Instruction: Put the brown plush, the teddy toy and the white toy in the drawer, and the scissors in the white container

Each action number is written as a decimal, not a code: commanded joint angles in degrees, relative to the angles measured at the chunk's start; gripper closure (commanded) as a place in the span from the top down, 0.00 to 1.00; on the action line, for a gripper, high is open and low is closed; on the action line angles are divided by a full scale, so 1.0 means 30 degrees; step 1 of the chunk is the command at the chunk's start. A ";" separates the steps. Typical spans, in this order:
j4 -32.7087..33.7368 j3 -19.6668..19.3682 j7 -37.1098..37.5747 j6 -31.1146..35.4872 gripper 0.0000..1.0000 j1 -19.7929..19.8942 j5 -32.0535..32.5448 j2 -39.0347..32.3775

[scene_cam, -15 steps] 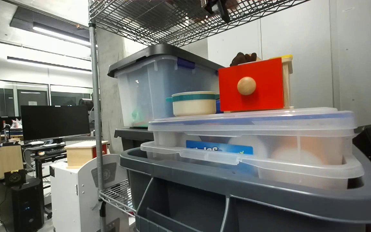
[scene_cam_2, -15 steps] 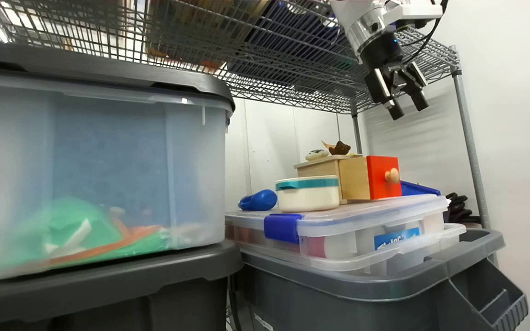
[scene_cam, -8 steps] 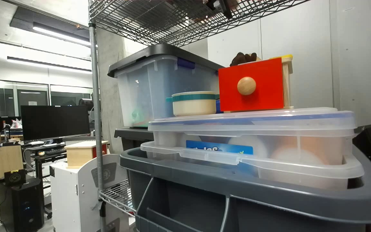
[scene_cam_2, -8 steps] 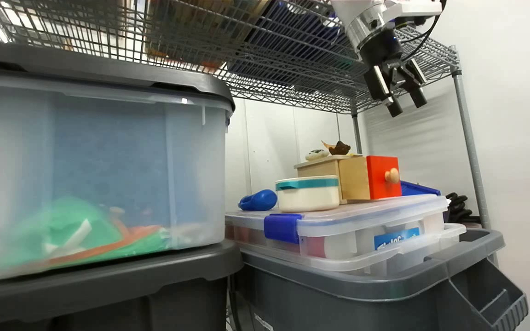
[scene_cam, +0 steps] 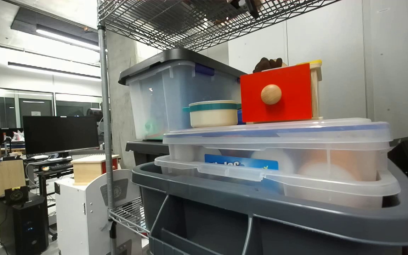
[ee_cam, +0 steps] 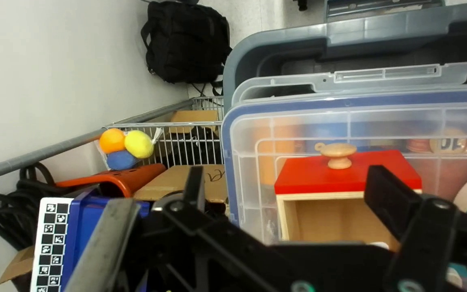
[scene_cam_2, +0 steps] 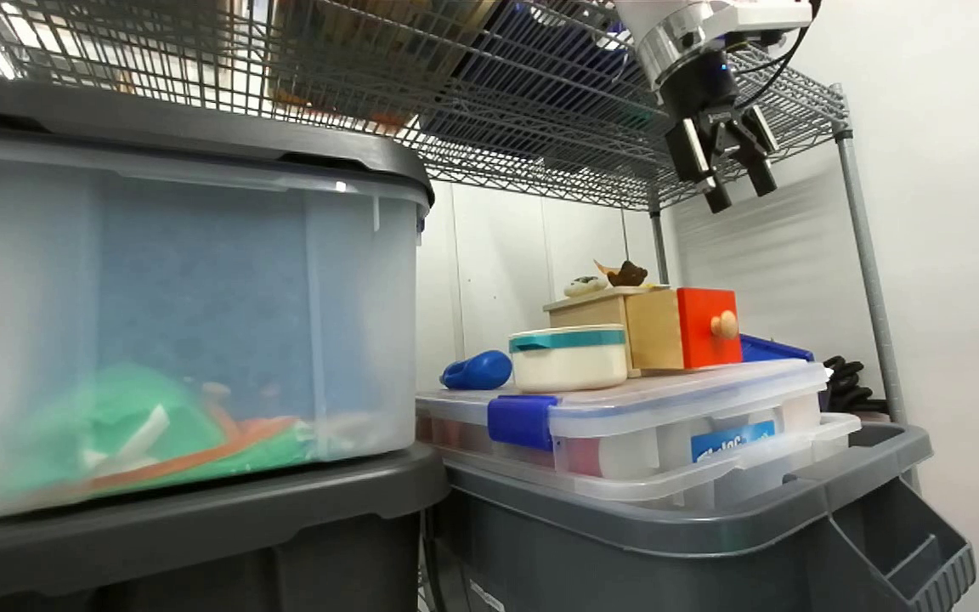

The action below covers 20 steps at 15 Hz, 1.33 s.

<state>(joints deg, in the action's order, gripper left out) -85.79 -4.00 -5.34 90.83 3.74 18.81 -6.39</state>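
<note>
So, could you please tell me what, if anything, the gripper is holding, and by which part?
Nothing is held: the gripper hangs open and empty, higher than the red drawer.

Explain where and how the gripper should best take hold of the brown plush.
Probably around the middle of the brown plush, coming from above. It sits on top of the pale wooden casing as a small lump, its upper side exposed in both exterior views, so the spread fingers could likely straddle it.
</note>
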 commanded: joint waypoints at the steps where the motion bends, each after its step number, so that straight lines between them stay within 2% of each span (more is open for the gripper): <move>1: -0.0199 0.0039 0.0225 0.0906 1.00 -0.0039 -0.0010 0.0398; 8: -0.0662 0.0035 0.0147 0.2678 1.00 -0.0015 -0.0203 0.0709; 20: -0.2612 0.0225 0.0193 0.3632 1.00 -0.0089 -0.0635 0.1396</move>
<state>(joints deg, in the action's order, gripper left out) -90.20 -3.30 -5.23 98.94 3.51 17.69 -4.54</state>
